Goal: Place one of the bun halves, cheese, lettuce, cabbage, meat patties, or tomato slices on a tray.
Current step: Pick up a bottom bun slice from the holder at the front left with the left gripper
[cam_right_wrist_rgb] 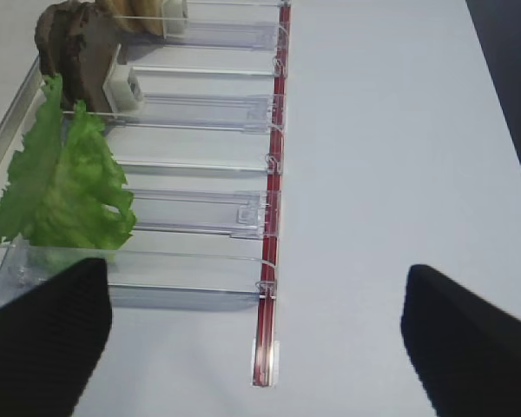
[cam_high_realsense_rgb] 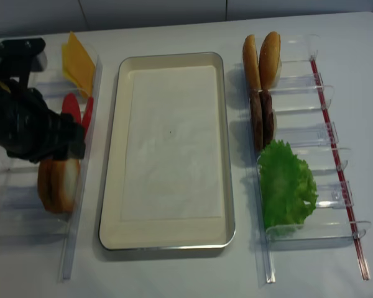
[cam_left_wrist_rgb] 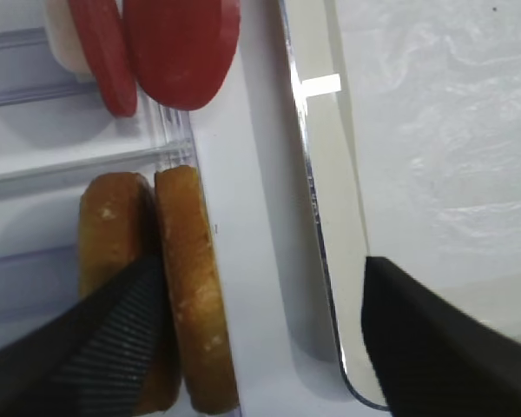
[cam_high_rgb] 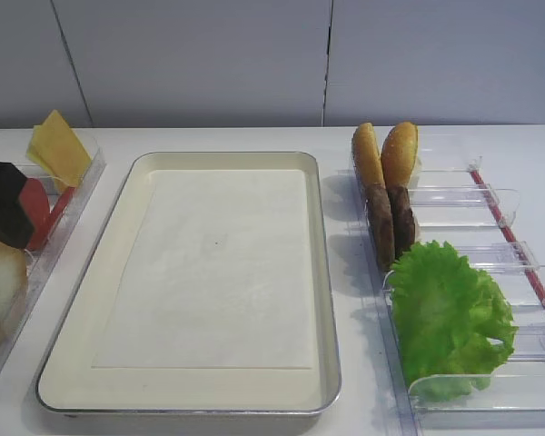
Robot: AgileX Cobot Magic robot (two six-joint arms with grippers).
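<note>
The cream tray (cam_high_rgb: 322, 272) with its paper liner lies in the middle. In the left bins stand yellow cheese (cam_high_rgb: 59, 150), red tomato slices (cam_left_wrist_rgb: 178, 48) and two bun halves. My left gripper (cam_left_wrist_rgb: 260, 347) is open over them: one finger (cam_left_wrist_rgb: 87, 347) sits in the gap between the halves, the other hangs over the tray rim, so the pale-faced bun half (cam_left_wrist_rgb: 191, 287) stands between the jaws, not clamped. Lettuce (cam_high_rgb: 445, 313) and meat patties (cam_high_rgb: 391, 222) fill the right bins. My right gripper (cam_right_wrist_rgb: 256, 347) hangs open above bare table beside the lettuce (cam_right_wrist_rgb: 65, 187). Cabbage is out of view.
Clear plastic bins (cam_high_rgb: 490, 204) with a red strip (cam_right_wrist_rgb: 273, 217) run down the right side, holding a pair of edge-on golden buns (cam_high_rgb: 383, 154) at the far end. Another row of clear bins (cam_high_realsense_rgb: 25, 211) lines the left. The left arm (cam_high_realsense_rgb: 28, 127) covers part of them.
</note>
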